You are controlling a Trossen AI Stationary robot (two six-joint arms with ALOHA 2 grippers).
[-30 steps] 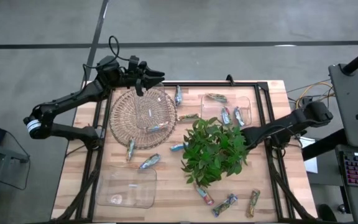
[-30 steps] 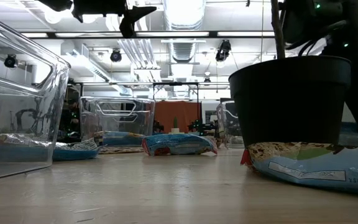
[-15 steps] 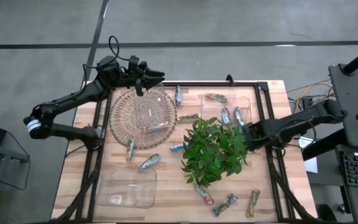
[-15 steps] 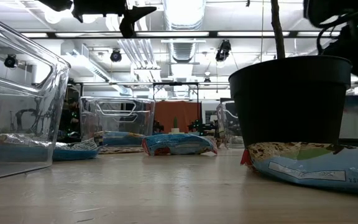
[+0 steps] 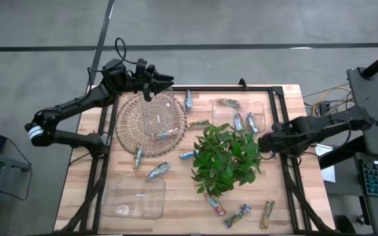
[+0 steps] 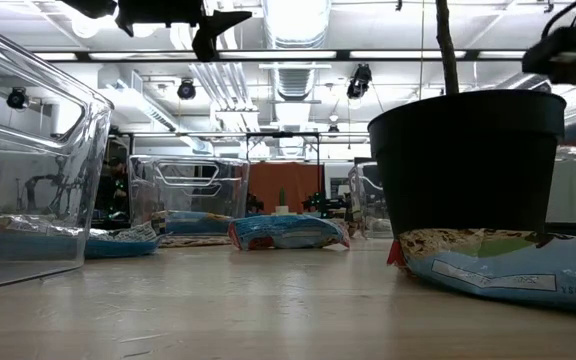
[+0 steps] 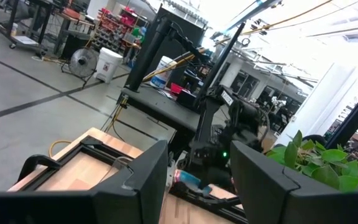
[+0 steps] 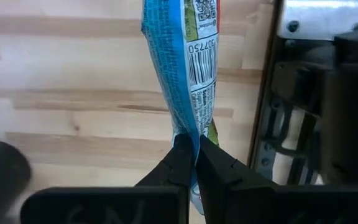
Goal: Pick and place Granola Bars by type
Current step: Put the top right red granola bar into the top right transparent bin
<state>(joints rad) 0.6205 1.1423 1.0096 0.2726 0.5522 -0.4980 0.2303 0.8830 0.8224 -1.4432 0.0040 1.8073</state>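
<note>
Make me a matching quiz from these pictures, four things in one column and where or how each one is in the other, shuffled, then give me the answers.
Things
1. right tool
2. left tool
3. plant
4. wicker basket

Places or states
A. stands mid-table, leaves spreading over nearby bars
B. shut on a blue-wrapped bar, lifted off the wood
C. lies flat at the table's far left, one bar inside
D. open, holding nothing, raised above the basket's far edge

Pairs: 1-B, 2-D, 3-A, 4-C
</note>
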